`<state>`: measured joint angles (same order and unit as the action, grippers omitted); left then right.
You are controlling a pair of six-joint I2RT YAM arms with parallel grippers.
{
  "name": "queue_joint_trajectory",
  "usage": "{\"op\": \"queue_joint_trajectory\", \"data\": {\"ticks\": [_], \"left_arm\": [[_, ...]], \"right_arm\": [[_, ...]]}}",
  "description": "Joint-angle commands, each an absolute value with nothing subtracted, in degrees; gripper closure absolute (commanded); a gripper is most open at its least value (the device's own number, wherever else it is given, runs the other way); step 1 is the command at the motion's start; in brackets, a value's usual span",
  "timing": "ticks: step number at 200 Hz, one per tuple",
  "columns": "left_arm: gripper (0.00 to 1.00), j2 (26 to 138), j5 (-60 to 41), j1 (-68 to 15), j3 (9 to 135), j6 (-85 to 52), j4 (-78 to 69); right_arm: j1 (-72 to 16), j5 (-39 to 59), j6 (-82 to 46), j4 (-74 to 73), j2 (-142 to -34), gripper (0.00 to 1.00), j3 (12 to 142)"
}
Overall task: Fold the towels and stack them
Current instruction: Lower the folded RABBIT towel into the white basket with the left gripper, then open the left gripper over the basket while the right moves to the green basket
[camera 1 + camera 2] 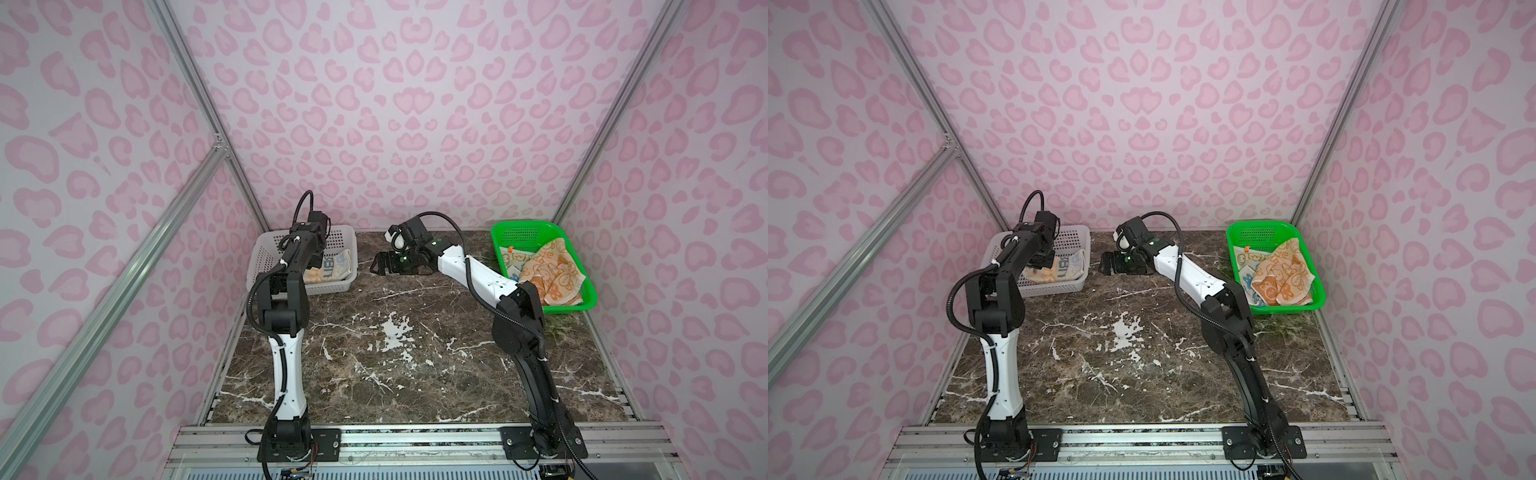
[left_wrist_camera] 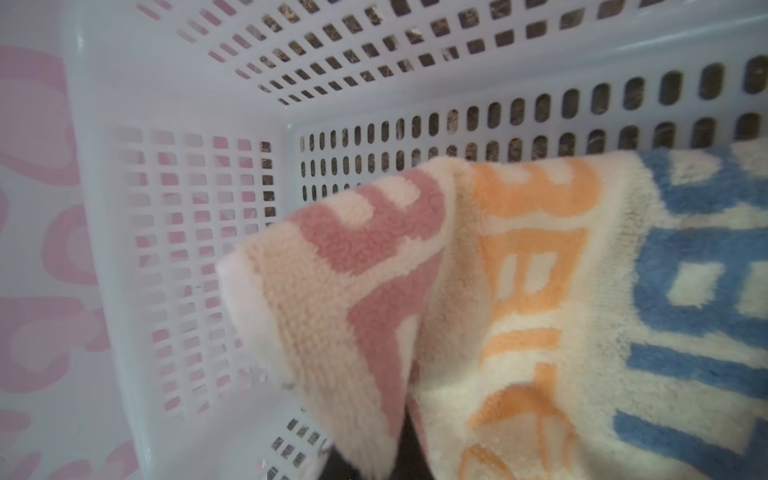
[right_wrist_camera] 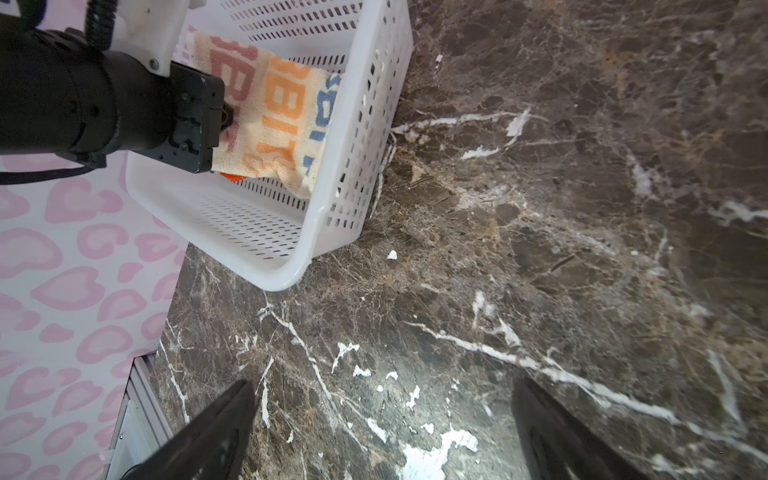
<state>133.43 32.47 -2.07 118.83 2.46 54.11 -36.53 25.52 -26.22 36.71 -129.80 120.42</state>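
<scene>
- Cream towel [image 3: 282,112] in the white basket [image 3: 291,266], at the far left corner of the table [image 3: 540,208]: rows of big block letters in pink, orange and blue. The orange row shows "BIT" in the right wrist view.
- Folds cut off the other rows, so no whole word reads.
- Orange towel [image 1: 557,278] in the green basket [image 1: 519,230]: print too small to read.

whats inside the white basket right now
The white basket holds one folded cream towel with pink, orange and blue letters, pinched by the shut left gripper. The towel and gripper cover the basket floor beneath them, so anything underneath cannot be seen.
</scene>
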Motion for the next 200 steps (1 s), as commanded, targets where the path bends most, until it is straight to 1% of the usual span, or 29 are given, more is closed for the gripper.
{"op": "queue_joint_trajectory", "data": {"ticks": [1, 43, 72, 93, 140, 200], "left_arm": [[0.96, 134.2, 36.1, -2.0, 117.8, 5.5, 50.5], [0.96, 133.9, 39.1, -1.9, 115.2, 9.2, 44.9], [0.96, 133.4, 39.3, -1.9, 115.0, 11.4, 42.3], [0.96, 133.5, 39.1, -1.6, 115.5, 11.8, 42.5], [0.96, 133.4, 39.0, -1.0, 112.1, 11.4, 40.8], [0.96, 132.4, 38.6, 0.8, 112.1, 10.4, 40.7]], "right_arm": [[-36.2, 25.7, -26.5, 35.6, -128.9, 0.02, 118.8], [-36.1, 25.9, -26.4, 35.5, -128.7, 0.02, 118.4], [-36.0, 26.1, -26.2, 35.6, -128.8, 0.02, 118.4], [-35.9, 26.2, -26.3, 35.4, -128.8, 0.02, 117.9], [-35.7, 26.5, -26.7, 34.7, -129.3, 0.02, 118.0], [-35.7, 26.5, -27.0, 34.3, -129.3, 0.02, 117.5]]}}
